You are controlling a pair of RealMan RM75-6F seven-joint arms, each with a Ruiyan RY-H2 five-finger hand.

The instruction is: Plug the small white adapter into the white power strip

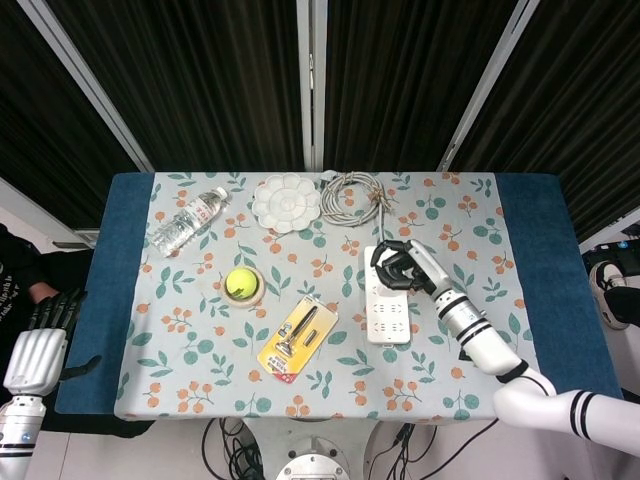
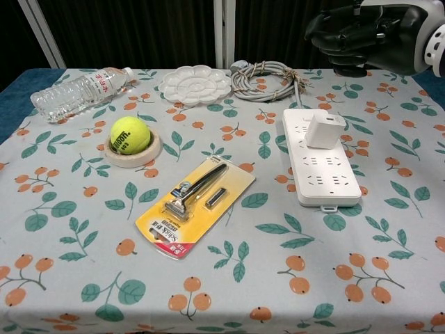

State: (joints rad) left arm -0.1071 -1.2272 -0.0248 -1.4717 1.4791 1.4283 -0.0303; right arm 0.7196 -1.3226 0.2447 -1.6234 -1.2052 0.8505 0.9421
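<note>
The white power strip (image 2: 321, 170) lies at the table's right, also in the head view (image 1: 386, 322). The small white adapter (image 2: 324, 130) stands on its far end, seated on the sockets. My right hand (image 2: 358, 38) hovers above and behind it, touching nothing, with its dark fingers curled tight and empty. In the head view that right hand (image 1: 408, 266) overlaps the strip's far end and hides most of the adapter. My left hand (image 1: 36, 348) hangs off the table's left edge, fingers extended, holding nothing.
A tennis ball (image 2: 131, 134) sits in a tape ring left of centre. A yellow razor pack (image 2: 195, 205) lies mid-table. At the back are a water bottle (image 2: 76, 90), a white palette (image 2: 195, 85) and a coiled cable (image 2: 268, 72).
</note>
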